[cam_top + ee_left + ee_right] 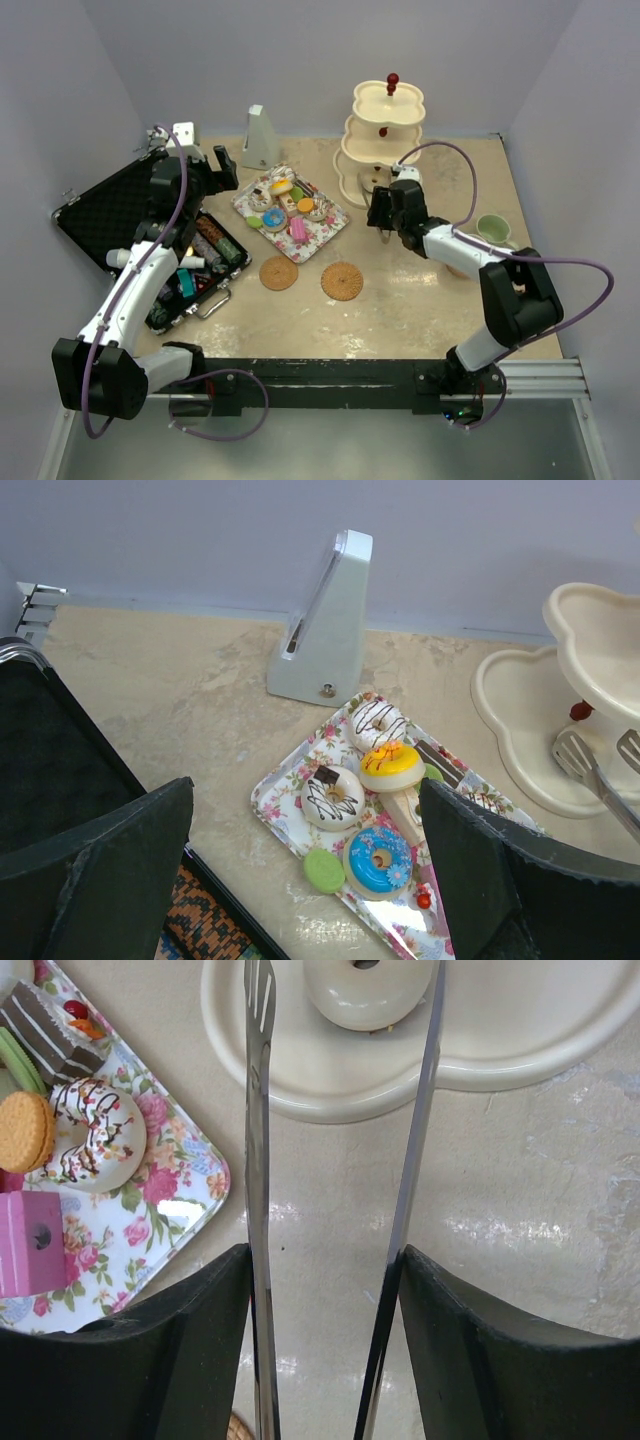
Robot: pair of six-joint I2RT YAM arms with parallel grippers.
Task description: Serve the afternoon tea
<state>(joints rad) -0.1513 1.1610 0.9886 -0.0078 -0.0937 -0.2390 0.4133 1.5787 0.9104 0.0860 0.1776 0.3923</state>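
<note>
A floral tray holds several toy donuts and cakes. The cream three-tier stand with a red knob stands at the back. My right gripper holds metal tongs, whose open tips reach over the stand's bottom tier, either side of a white donut lying there. My left gripper is open and empty, high up to the left of the tray, near a blue donut, a white chocolate-striped donut and a yellow one. Two woven coasters lie in front of the tray. A green mug stands at the right.
An open black case of tools lies at the left under my left arm. A grey pyramid-shaped object stands behind the tray and also shows in the left wrist view. Walls close in the back and both sides.
</note>
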